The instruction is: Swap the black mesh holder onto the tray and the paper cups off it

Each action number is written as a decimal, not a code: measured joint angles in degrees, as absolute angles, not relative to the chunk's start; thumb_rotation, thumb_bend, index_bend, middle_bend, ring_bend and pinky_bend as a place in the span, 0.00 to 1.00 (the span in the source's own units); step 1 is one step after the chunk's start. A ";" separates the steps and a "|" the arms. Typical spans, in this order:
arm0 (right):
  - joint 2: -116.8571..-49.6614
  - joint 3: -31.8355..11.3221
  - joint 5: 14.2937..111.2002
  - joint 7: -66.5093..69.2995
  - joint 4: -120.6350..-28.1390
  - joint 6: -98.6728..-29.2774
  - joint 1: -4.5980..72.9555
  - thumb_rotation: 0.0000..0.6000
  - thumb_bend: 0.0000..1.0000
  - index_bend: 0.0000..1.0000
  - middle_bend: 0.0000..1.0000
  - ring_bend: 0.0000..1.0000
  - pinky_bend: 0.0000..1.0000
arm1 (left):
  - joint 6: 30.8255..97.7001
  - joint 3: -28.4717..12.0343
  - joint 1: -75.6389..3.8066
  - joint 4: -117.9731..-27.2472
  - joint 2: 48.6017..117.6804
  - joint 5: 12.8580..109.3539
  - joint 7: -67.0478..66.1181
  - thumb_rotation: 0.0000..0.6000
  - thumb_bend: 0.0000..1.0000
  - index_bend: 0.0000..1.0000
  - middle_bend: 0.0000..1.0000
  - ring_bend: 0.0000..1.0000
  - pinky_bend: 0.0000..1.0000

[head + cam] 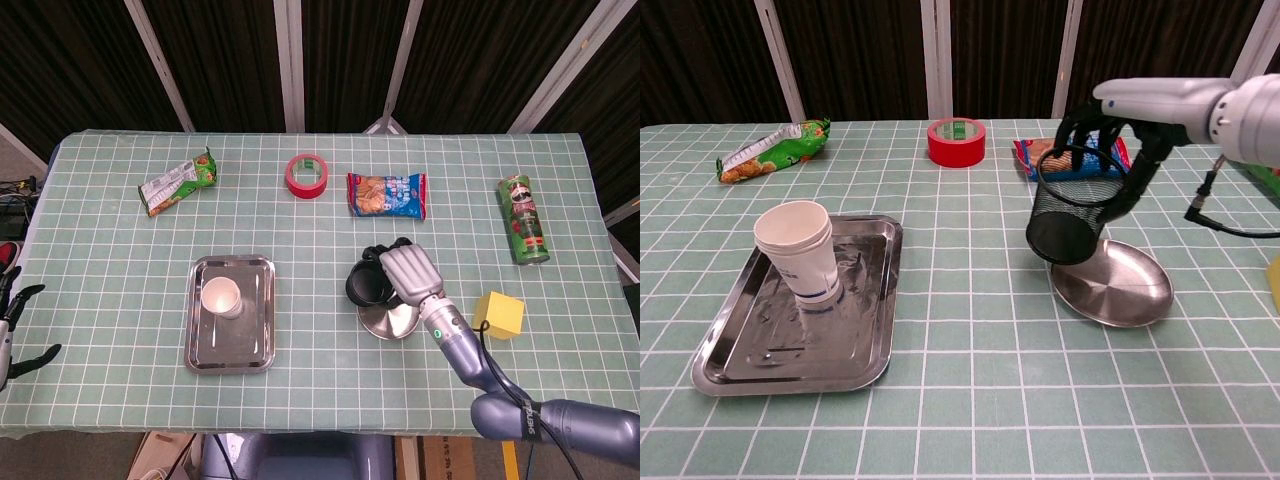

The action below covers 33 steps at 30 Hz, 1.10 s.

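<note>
While gripping black mesh holder (1072,214), right hand (1118,128) seemingly tilts it.

The black mesh holder (1073,213) is fine wire mesh, matt black, with light showing through its wall. The tray (862,355) is bare metal, shiny but scuffed and smeared on its floor. The paper cups (800,250) are matt white paper with a faint blue print near the base. The round dish (1118,291) is polished metal, smooth and mirror-bright. The right hand (1127,110) has a smooth silver-grey shell with a soft sheen, and its fingers (1137,178) are matt black. The table (970,420) wears a pale green checked cloth, matt and flat. The tape roll (956,141) looks glossy red. The snack bags (1072,155) are shiny printed film.
</note>
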State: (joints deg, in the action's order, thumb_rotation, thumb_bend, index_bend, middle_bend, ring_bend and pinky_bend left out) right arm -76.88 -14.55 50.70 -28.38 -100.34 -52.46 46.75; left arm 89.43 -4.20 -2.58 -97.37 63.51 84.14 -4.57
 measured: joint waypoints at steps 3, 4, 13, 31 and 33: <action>-79.13 -15.86 46.93 -29.40 -98.67 -50.94 50.03 1.00 0.00 0.49 0.38 0.43 0.25 | 88.99 -4.21 -2.75 -97.31 63.59 83.97 -4.79 1.00 0.07 0.21 0.00 0.00 0.11; -80.01 -16.17 45.86 -29.60 -97.84 -50.53 50.94 1.00 0.00 0.49 0.38 0.43 0.25 | 88.89 -4.19 -2.81 -97.27 63.63 83.97 -4.89 1.00 0.07 0.21 0.00 0.00 0.11; -88.18 -16.97 41.72 -29.59 -88.99 -48.29 56.84 1.00 0.00 0.44 0.35 0.35 0.16 | 87.32 -4.27 -3.34 -97.10 63.71 82.80 -5.46 1.00 0.07 0.21 0.00 0.00 0.11; -81.24 -13.62 34.37 -36.22 -99.55 -52.97 59.90 1.00 0.00 0.00 0.00 0.00 0.00 | 87.66 -5.05 -3.26 -96.42 63.34 81.79 -3.65 1.00 0.07 0.21 0.00 0.00 0.11; -77.61 -13.17 34.84 -36.35 -103.87 -55.58 58.57 1.00 0.00 0.00 0.00 0.00 0.00 | 87.59 -4.95 -3.26 -96.46 63.22 82.01 -3.35 1.00 0.07 0.21 0.00 0.00 0.11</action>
State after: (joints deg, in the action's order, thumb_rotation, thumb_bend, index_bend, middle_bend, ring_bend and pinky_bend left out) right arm -77.61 -13.17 34.84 -36.35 -103.87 -55.58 58.57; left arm 87.59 -4.95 -3.26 -96.46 63.22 82.01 -3.35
